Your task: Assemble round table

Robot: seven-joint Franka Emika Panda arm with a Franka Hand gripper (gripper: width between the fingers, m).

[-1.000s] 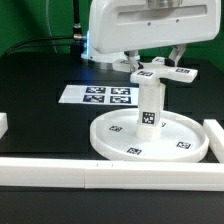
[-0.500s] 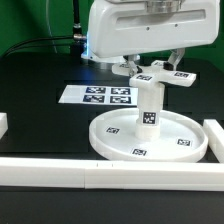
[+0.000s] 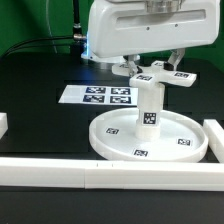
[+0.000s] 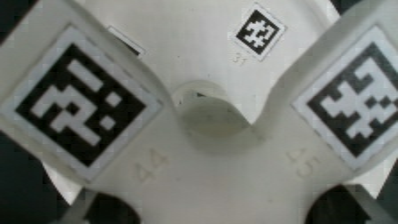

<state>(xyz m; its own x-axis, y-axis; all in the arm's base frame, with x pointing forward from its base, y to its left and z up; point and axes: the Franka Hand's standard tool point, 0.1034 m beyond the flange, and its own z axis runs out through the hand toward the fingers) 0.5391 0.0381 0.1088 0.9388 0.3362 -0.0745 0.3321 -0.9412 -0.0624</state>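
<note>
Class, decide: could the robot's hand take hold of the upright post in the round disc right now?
Probably not. The hand seems closed on the cross-shaped foot, which sits on top of the post; it must release that first. The post's side has a marker on it.

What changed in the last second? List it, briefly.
The cross-shaped foot, gripped by the gripper on top of the post, did not turn. No grasp or release. The disc and post turned slightly; the marker board stayed put.
</note>
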